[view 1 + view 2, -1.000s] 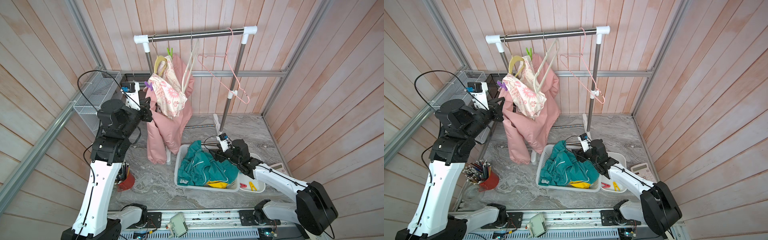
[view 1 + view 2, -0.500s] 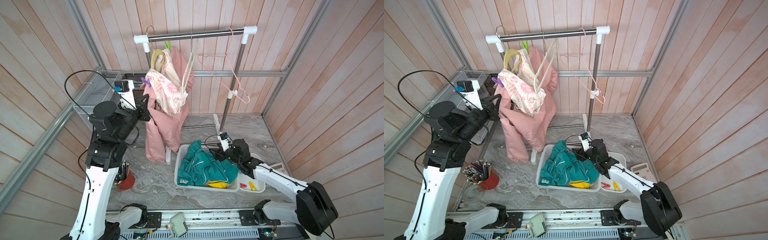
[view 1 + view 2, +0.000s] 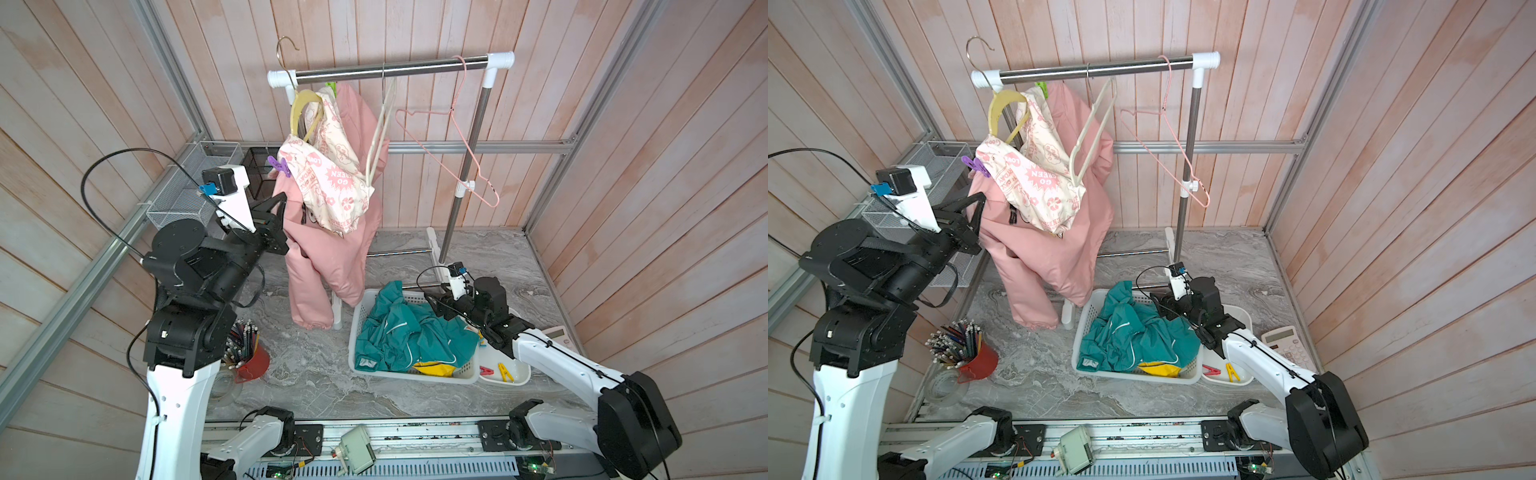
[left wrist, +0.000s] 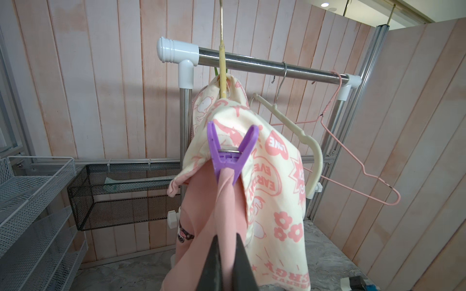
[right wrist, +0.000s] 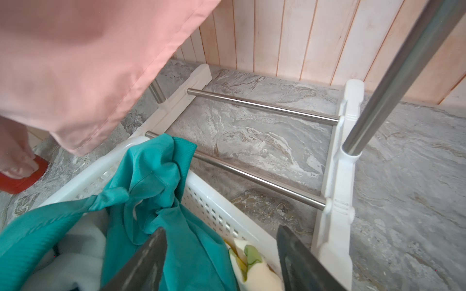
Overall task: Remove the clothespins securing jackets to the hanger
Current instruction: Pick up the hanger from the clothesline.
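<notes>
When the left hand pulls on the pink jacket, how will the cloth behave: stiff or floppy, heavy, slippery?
Probably floppy: the pink jacket hangs in soft folds and its sleeve droops low. It seems light, since one thin yellow hanger carries it. The smooth cloth might slide out of the shut left hand, though the purple clothespin also pinches it.

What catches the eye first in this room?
A pink jacket dangles at the end of the steel rail, a purple clothespin clipped to it, and the left gripper is shut on its fabric just below. Lower down, a teal jacket lies crumpled in a white basket by the open right gripper.
</notes>
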Action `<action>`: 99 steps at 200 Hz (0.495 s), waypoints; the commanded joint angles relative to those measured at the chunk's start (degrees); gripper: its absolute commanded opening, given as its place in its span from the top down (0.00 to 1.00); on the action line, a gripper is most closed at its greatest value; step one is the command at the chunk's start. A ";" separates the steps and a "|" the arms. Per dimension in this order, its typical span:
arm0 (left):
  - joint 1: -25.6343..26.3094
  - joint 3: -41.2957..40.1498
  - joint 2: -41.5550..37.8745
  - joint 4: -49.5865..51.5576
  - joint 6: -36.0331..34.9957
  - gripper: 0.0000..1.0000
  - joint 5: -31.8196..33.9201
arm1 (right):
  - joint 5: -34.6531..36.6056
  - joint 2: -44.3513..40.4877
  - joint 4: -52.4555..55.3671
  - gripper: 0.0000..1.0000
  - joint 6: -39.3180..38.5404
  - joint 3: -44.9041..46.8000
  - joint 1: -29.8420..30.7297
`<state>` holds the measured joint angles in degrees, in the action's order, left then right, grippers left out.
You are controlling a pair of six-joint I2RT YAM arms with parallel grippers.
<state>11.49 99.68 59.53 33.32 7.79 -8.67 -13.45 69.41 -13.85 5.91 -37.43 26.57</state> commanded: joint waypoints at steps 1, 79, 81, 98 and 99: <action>0.07 4.51 -2.51 -4.17 1.46 1.00 -0.69 | -3.28 -1.07 -2.00 0.28 -0.70 -0.62 -2.11; 0.03 5.99 -7.14 5.85 4.82 1.00 -1.82 | -5.79 3.96 -11.80 0.22 -1.17 -7.73 -4.60; 0.03 5.97 -7.28 6.00 4.90 1.00 -2.00 | -6.04 4.42 -12.21 0.22 -1.10 -7.92 -4.66; -0.03 5.87 -8.12 7.03 5.46 1.00 -3.11 | -8.15 7.71 -16.06 0.20 -0.81 -9.83 -4.62; 0.00 5.87 -8.16 7.07 5.42 1.00 -3.16 | -8.20 7.91 -16.22 0.20 -0.77 -9.89 -4.61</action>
<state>11.53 103.28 53.80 46.85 11.94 -9.87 -18.17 73.60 -23.07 5.52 -44.27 22.13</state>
